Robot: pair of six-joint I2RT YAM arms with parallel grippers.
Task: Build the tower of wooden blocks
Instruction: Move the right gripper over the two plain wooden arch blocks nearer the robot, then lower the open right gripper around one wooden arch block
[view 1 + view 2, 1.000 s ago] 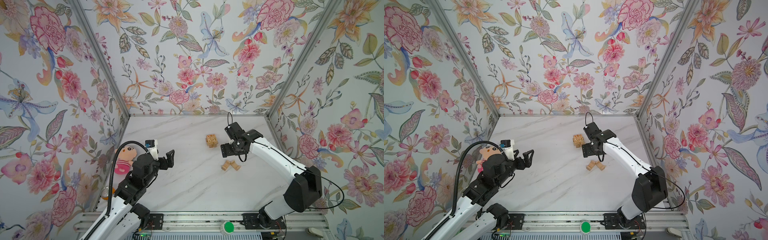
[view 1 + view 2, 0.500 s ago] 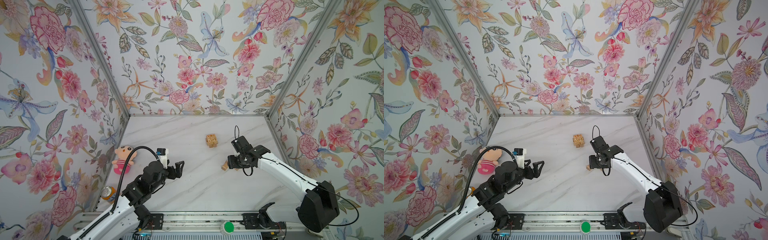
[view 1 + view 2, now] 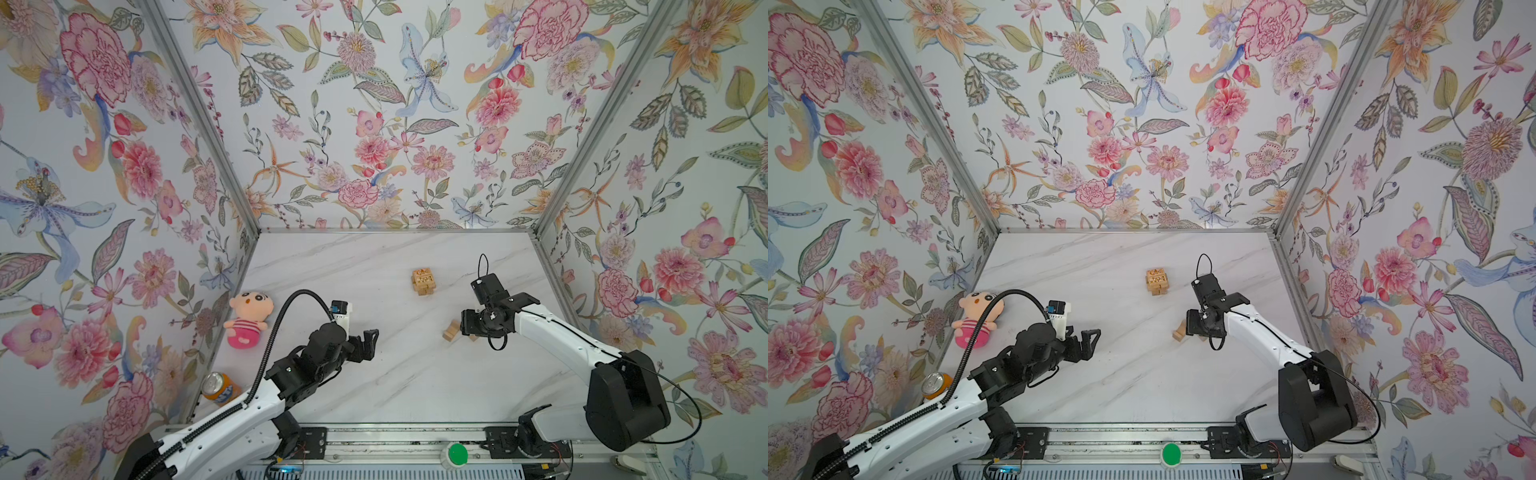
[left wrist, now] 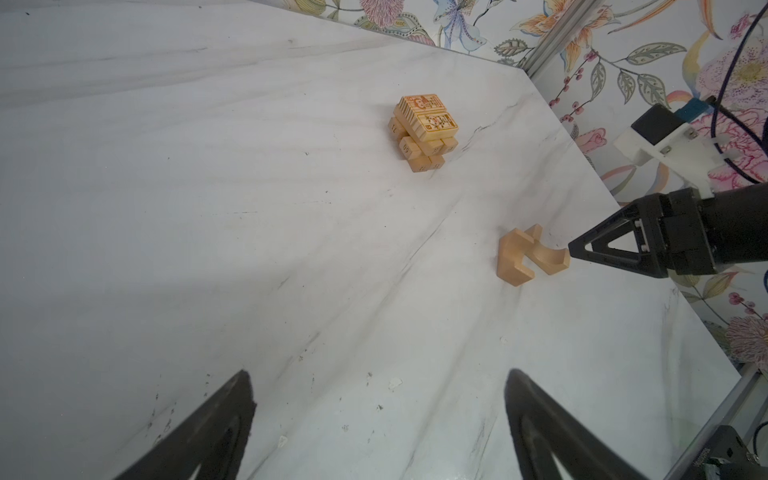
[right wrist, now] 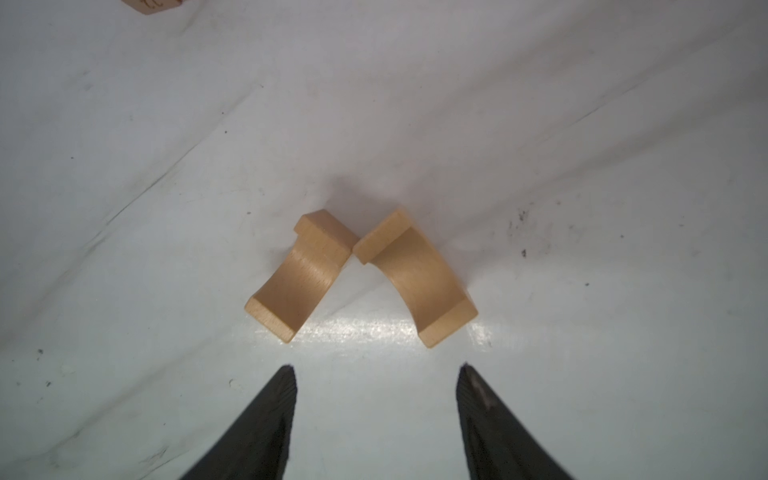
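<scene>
Find the tower [image 3: 423,281] on the white marble table [image 3: 374,395], a little right of the middle and nearer to the far edge than to the front edge. Built of tan bars in crossed layers, with dark printed patterns on the top face, clear in the left wrist view [image 4: 424,131]. Find two loose wood blocks [image 5: 299,278] closer to the right edge and more toward the front edge, well apart from the tower. Lying flat on the table, each with a hollow curved face upward and a raised step at each end, touching at one corner and spreading apart like a small roof. See the right gripper [image 5: 376,366] low at the table just beside these two, jaws apart with nothing between, so released and grasping nothing. Fingertips [image 5: 278,407] just short of the blocks in the right wrist view. See the left gripper [image 3: 368,343] over the front-left part of the table, well apart from every block, also spread wide and empty. Note a pink plush doll [image 3: 247,318] by the left edge and an orange can [image 3: 218,386] near the front-left corner.
</scene>
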